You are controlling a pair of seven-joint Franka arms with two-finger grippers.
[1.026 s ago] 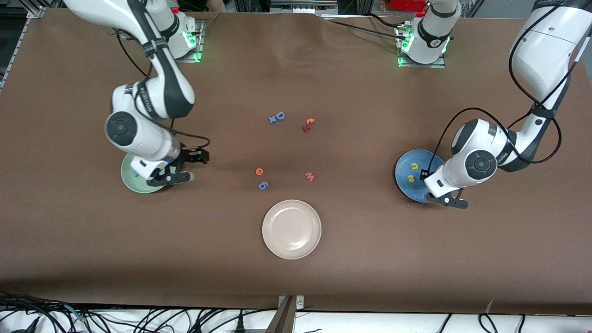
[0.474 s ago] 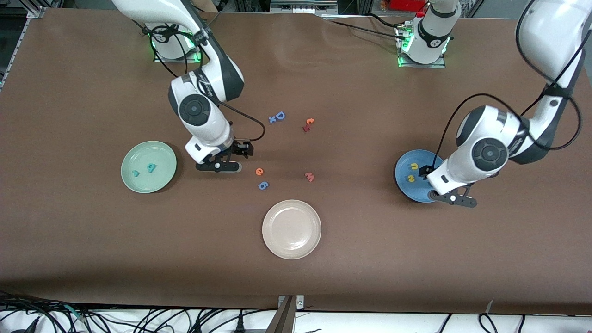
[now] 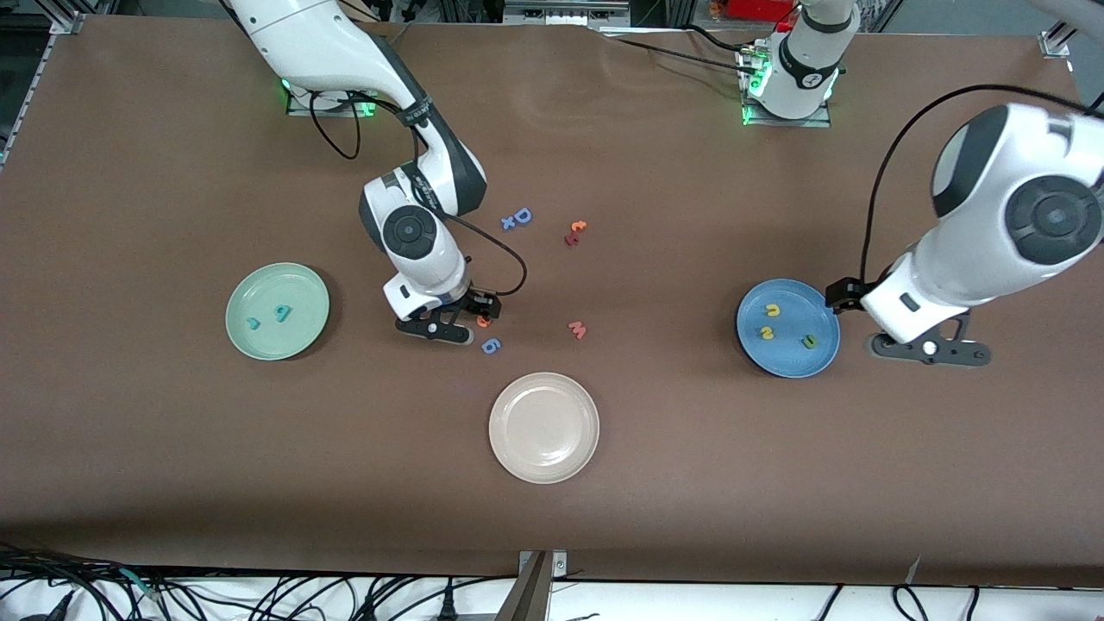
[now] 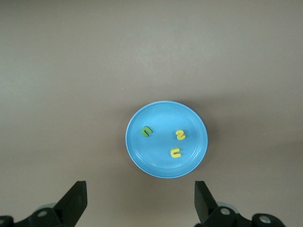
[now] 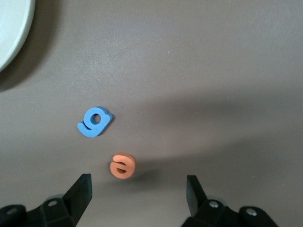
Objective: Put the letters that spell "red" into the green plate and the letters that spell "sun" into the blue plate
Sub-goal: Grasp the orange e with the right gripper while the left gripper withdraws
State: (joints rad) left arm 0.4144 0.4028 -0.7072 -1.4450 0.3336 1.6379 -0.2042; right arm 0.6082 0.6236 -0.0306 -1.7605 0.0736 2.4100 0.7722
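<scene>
The brown table (image 3: 655,483) is matte, with cables along the edge nearest the front camera. The green plate (image 3: 259,341) toward the right arm's end carries the teal "d" (image 3: 282,312) and teal "r" (image 3: 253,323). The right end effector (image 3: 453,328) is wide open and empty over the orange "e" (image 5: 122,166), beside the blue "g" (image 5: 94,122). The cream plate (image 3: 543,428) lies nearest that edge. The blue plate (image 4: 166,139) holds the yellow "u" (image 4: 175,152), yellow "s" (image 4: 180,135) and green "n" (image 4: 147,131). The left end effector (image 3: 927,349) is wide open and empty, beside this plate.
</scene>
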